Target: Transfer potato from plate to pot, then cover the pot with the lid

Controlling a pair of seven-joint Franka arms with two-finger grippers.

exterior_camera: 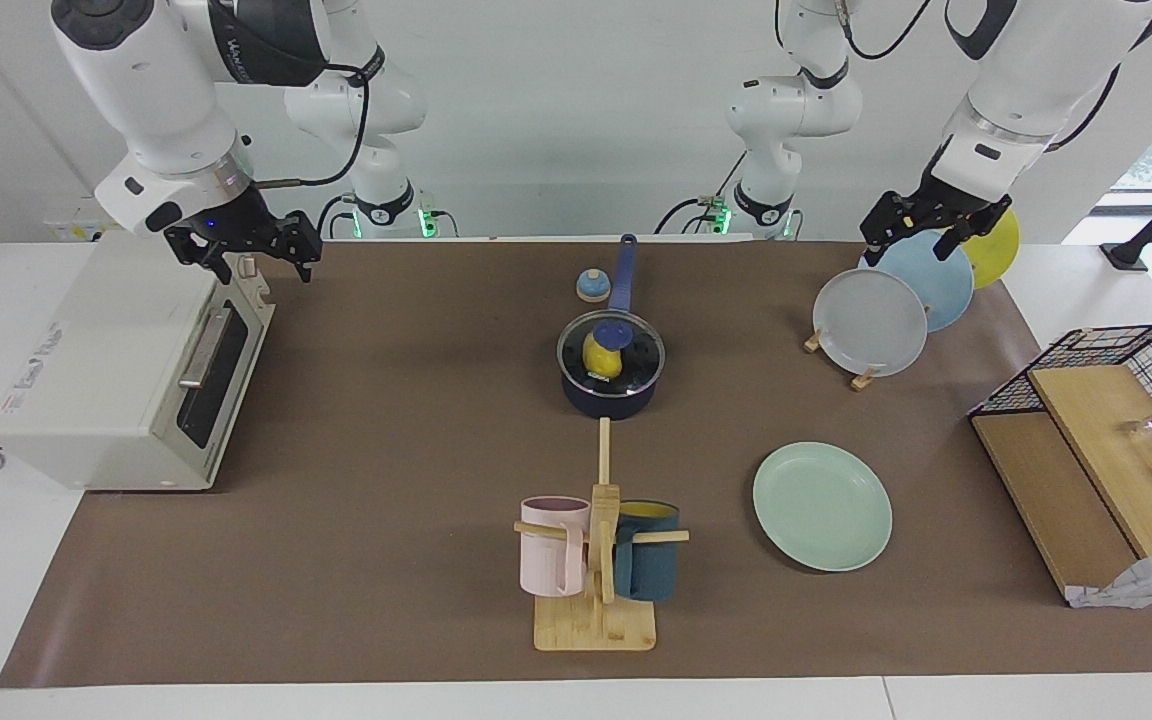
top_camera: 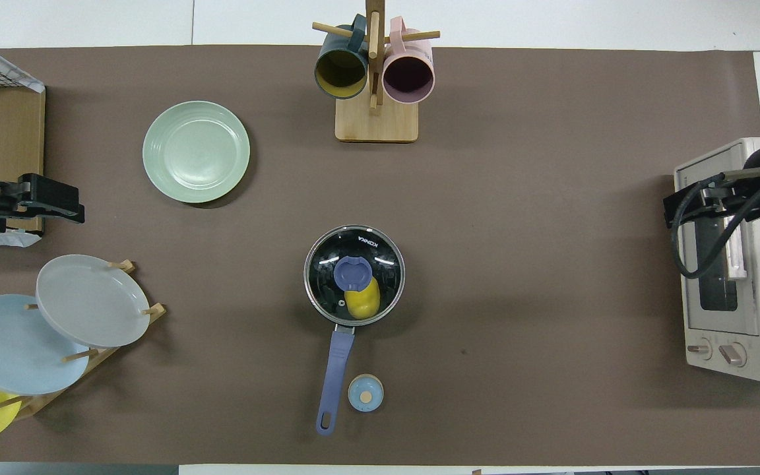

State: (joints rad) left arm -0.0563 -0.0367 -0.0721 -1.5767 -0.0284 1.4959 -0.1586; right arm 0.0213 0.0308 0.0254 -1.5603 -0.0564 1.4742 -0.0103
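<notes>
The dark pot (exterior_camera: 608, 400) stands mid-table, its blue handle (top_camera: 337, 369) pointing toward the robots. The glass lid (exterior_camera: 641, 355) with the blue knob (top_camera: 352, 272) sits on the pot. The yellow potato (exterior_camera: 601, 360) lies inside the pot and shows through the glass, also in the overhead view (top_camera: 363, 302). The mint-green plate (exterior_camera: 821, 505) is bare, farther from the robots and toward the left arm's end. My left gripper (exterior_camera: 911, 245) is open and empty, raised near the plate rack. My right gripper (exterior_camera: 264, 262) is open and empty, raised over the toaster oven.
A toaster oven (exterior_camera: 126, 370) stands at the right arm's end. A rack (exterior_camera: 866, 320) holds grey, blue and yellow plates at the left arm's end, with a wire basket (exterior_camera: 1116, 350) and boards beside it. A mug tree (exterior_camera: 598, 560) stands farther out. A small blue-topped dome (exterior_camera: 592, 286) sits beside the pot's handle.
</notes>
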